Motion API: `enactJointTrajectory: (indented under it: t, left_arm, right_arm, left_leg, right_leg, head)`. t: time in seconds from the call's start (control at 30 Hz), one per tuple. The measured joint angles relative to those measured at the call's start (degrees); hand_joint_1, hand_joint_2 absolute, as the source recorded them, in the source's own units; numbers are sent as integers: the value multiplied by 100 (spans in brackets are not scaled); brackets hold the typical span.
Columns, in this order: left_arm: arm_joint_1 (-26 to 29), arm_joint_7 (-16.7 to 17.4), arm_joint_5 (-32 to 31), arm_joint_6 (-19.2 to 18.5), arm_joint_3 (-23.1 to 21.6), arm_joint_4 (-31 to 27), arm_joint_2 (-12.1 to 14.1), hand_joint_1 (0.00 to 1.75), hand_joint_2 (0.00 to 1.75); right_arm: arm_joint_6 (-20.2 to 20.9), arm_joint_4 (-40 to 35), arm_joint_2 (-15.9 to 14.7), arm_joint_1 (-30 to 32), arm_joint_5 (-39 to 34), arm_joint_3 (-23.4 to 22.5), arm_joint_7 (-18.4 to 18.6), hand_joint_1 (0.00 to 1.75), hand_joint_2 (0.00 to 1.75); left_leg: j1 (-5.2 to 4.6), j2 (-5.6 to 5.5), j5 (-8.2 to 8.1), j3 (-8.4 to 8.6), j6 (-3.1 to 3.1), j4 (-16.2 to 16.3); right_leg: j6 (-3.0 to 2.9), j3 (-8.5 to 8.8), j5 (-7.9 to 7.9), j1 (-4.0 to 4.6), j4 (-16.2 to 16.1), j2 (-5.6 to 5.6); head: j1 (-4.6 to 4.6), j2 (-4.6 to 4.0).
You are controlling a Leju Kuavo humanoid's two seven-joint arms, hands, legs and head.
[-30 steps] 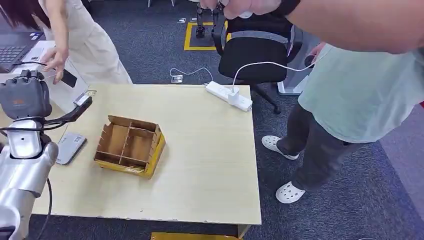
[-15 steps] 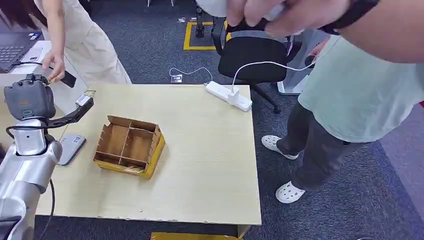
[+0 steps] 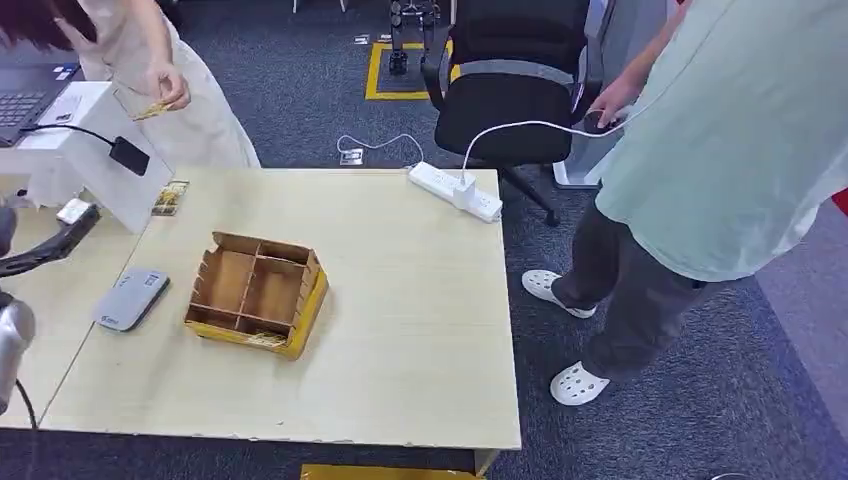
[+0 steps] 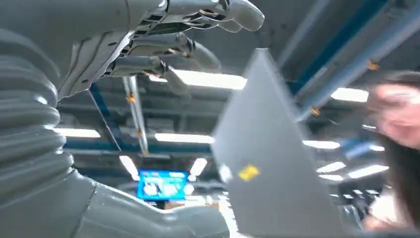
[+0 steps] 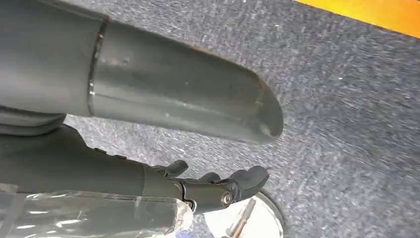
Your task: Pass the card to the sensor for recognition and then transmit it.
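Holding the card (image 3: 152, 108) up beyond the counter's (image 3: 400, 330) far left corner, in a person's hand (image 3: 170, 88). Spreading apart and gripping nothing, left hand (image 4: 163, 44). Hanging over the carpet with fingers open, empty, right hand (image 5: 218, 186). Lying on the counter left of the cardboard box (image 3: 258, 293), grey sensor (image 3: 130, 298).

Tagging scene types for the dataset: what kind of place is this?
Probably an office or lab test area: dark grey carpet floor, a black swivel office chair, an open laptop at the far left, and ceiling strip lights in the left wrist view.
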Motion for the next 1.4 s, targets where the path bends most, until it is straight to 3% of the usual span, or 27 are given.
enactJointTrajectory:
  t: [0.2, 0.33, 0.43, 0.53, 0.7, 0.8, 0.87, 1.03, 1.13, 1.3, 1.4]
  left_arm:
    - [1255, -261, 576, -221, 1219, -843, 582, 0, 175]
    - [2077, -450, 805, -262, 1958, -1310, 652, 0, 175]
    - [2634, -777, 878, -331, 2632, -1621, 549, 0, 175]
    - [3067, -1490, 663, -632, 3528, -1892, 223, 0, 175]
    - [3230, -2392, -492, -874, 4997, -1968, -781, 0, 175]
    - [3197, -2610, -1235, -759, 5751, -1762, -1322, 0, 175]
    - [3218, -2530, -1265, -571, 6138, -1525, -1632, 0, 175]
    - [3478, -1405, -1273, -129, 6206, -763, -2173, 0, 175]
    - [3563, -726, -1273, 114, 5797, -31, -2369, 0, 175]
    - [3410, -298, -1273, 336, 5058, 1394, -2657, 0, 175]
    - [3197, -431, -1258, 251, 4836, 2211, -2884, 0, 175]
  right_arm:
    - [2, -2, 2, 4, -85, -6, -15, 0, 0]
    - [-2, -2, 4, -25, -116, -11, -70, 0, 0]
    - [-20, -2, 4, -29, -166, -44, -112, 0, 0]
    - [-31, -2, 4, -22, -236, -61, -120, 0, 0]
    - [-28, 0, 4, 27, -297, -68, -116, 0, 0]
    - [-28, 0, 4, 37, -335, -72, -116, 0, 0]
    - [-35, 2, 4, 43, -352, -79, -116, 0, 0]
    - [-50, 17, 4, 63, -461, -105, -116, 0, 0]
    - [-48, 31, 4, 79, -509, -135, -116, 0, 0]
    - [-42, 42, 4, 100, -584, -184, -114, 0, 0]
    - [-4, 74, 4, 117, -649, -212, -79, 0, 0]
  left_leg:
    - [0, 13, -4, -3, -1, 0]
    - [-1, 14, -6, -1, 1, -1]
    - [-1, 15, -7, -2, 2, 0]
    - [-4, 13, -10, -2, 4, -1]
    - [-5, 12, -21, -3, 17, -1]
    - [-8, 7, -22, -5, 18, -1]
    - [-4, 9, -23, -2, 17, -1]
    - [-13, -4, -25, 6, 21, 0]
    - [-14, -19, -24, 5, 23, 1]
    - [-17, -26, -25, 13, 27, 1]
    - [-23, -31, -24, 14, 29, 1]
  right_leg:
    - [-3, -6, -7, 0, -4, 11]
    - [-2, -3, -6, -1, -5, 11]
    - [-2, -2, -6, -1, -6, 12]
    - [3, -1, -11, -4, -7, 8]
    - [2, 3, -14, -4, -9, 1]
    - [5, 5, -17, -7, -9, -4]
    - [5, 6, -17, -4, -12, -3]
    - [14, 8, -23, -11, -16, -13]
    - [18, 14, -26, -12, -18, -27]
    - [24, 29, -28, -17, -20, -32]
    - [27, 36, -27, -20, -21, -40]
  head:
    - [-9, 0]
    - [0, 0]
    - [2, 0]
    - [4, 0]
    - [-4, 0]
    - [0, 0]
    - [-2, 0]
    - [-11, 0]
    - [-2, 0]
    - [-7, 0]
    - [-15, 0]
